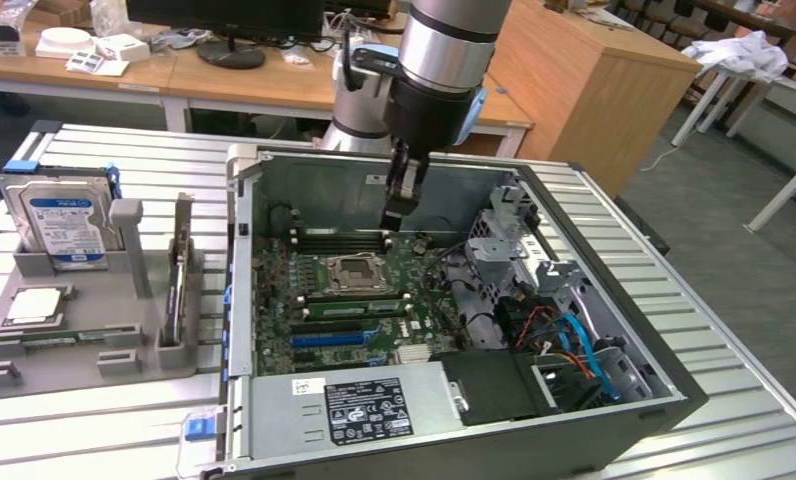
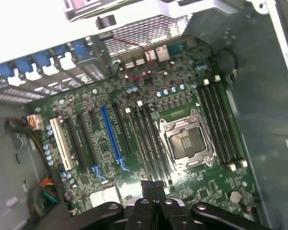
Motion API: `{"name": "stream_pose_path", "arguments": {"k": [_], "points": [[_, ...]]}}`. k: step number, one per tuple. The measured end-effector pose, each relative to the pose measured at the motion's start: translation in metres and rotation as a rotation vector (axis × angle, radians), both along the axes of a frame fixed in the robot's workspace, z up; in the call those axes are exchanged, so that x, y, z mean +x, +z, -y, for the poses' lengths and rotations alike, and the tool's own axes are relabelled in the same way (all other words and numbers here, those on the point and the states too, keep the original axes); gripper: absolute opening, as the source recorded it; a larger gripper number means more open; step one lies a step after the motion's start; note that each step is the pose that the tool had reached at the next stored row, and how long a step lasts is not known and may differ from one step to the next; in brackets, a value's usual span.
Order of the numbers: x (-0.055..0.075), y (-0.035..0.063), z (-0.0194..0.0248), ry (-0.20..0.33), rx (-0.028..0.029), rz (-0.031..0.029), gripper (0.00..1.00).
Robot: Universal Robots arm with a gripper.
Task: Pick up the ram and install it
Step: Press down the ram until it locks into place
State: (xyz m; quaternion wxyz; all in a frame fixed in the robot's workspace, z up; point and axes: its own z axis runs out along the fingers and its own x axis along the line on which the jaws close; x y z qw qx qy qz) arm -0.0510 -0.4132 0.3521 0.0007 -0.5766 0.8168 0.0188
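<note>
The open computer case (image 1: 245, 300) lies on the table with its motherboard (image 1: 371, 290) facing up. My gripper (image 1: 395, 212) hangs inside the case over the near memory slots, just in front of the processor socket (image 1: 350, 272). Its fingers are shut, and nothing shows between them in the wrist view, where the gripper (image 2: 152, 184) hovers above the slots (image 2: 146, 139) beside the socket (image 2: 185, 141). A long green ram (image 1: 351, 307) sits along a slot on the socket's near side. Another narrow stick (image 1: 178, 280) stands on edge in the grey fixture at the exterior view's left.
The grey fixture (image 1: 131, 345) also holds a silver hard drive (image 1: 62, 220) and a small square processor chip (image 1: 34, 305). A drive cage and cables (image 1: 558, 330) fill the case's right side; the power supply (image 1: 365, 405) sits at the front. Case walls ring the board.
</note>
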Motion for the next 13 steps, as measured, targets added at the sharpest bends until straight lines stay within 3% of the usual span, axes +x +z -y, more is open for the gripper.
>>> {"name": "stream_pose_path", "arguments": {"k": [13], "points": [[0.0000, 0.0000, 0.0000, -0.235, 0.0001, 0.0000, 0.10]]}}
